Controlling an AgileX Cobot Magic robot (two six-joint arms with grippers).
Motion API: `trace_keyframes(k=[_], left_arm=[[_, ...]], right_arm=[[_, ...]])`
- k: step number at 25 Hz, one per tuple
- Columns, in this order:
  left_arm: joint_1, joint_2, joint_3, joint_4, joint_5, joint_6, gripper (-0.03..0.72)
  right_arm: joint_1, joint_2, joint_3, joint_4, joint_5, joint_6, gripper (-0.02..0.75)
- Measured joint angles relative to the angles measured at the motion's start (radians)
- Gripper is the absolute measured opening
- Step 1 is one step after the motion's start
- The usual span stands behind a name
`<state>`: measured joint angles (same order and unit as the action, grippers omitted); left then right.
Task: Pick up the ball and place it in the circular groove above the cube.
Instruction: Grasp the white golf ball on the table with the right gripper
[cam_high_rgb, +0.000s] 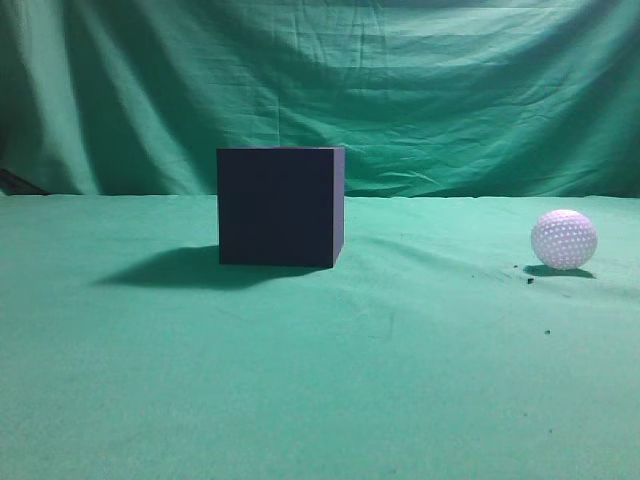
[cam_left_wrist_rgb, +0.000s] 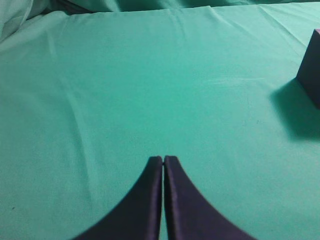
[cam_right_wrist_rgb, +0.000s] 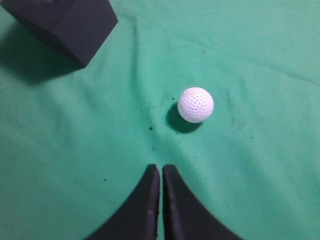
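Observation:
The white dimpled ball (cam_high_rgb: 564, 239) rests on the green cloth at the right of the exterior view. It also shows in the right wrist view (cam_right_wrist_rgb: 195, 104), ahead and slightly right of my right gripper (cam_right_wrist_rgb: 161, 167), which is shut and empty. The dark navy cube (cam_high_rgb: 281, 206) stands left of centre; its corner shows in the right wrist view (cam_right_wrist_rgb: 65, 25) and its edge in the left wrist view (cam_left_wrist_rgb: 311, 70). My left gripper (cam_left_wrist_rgb: 163, 158) is shut and empty above bare cloth, well left of the cube. No groove can be seen on the cube.
A green cloth (cam_high_rgb: 320, 380) covers the table and hangs as a backdrop (cam_high_rgb: 400, 80) behind. Small dark specks (cam_right_wrist_rgb: 150, 128) lie on the cloth near the ball. Neither arm shows in the exterior view.

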<state>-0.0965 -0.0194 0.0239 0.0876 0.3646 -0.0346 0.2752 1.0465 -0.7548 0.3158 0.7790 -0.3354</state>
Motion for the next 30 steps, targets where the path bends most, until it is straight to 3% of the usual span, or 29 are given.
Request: trace_keyframes(k=[8, 13, 16, 22, 23, 30], left_arm=[[0.000, 0.000, 0.000, 0.000, 0.000, 0.000, 0.000], [0.000, 0.000, 0.000, 0.000, 0.000, 0.000, 0.000], [0.000, 0.000, 0.000, 0.000, 0.000, 0.000, 0.000], [0.000, 0.000, 0.000, 0.000, 0.000, 0.000, 0.000], [0.000, 0.000, 0.000, 0.000, 0.000, 0.000, 0.000], [0.000, 0.000, 0.000, 0.000, 0.000, 0.000, 0.000]], right_arm=[[0.163, 0.268, -0.152, -0.249, 0.072, 0.221, 0.000], [0.184, 0.424, -0.233, -0.361, 0.090, 0.288, 0.000], [0.184, 0.494, -0.254, -0.374, 0.086, 0.299, 0.133], [0.186, 0.600, -0.258, -0.417, 0.012, 0.411, 0.523], [0.186, 0.611, -0.258, -0.432, 0.000, 0.435, 0.552], [0.186, 0.685, -0.262, -0.475, -0.083, 0.496, 0.552]])
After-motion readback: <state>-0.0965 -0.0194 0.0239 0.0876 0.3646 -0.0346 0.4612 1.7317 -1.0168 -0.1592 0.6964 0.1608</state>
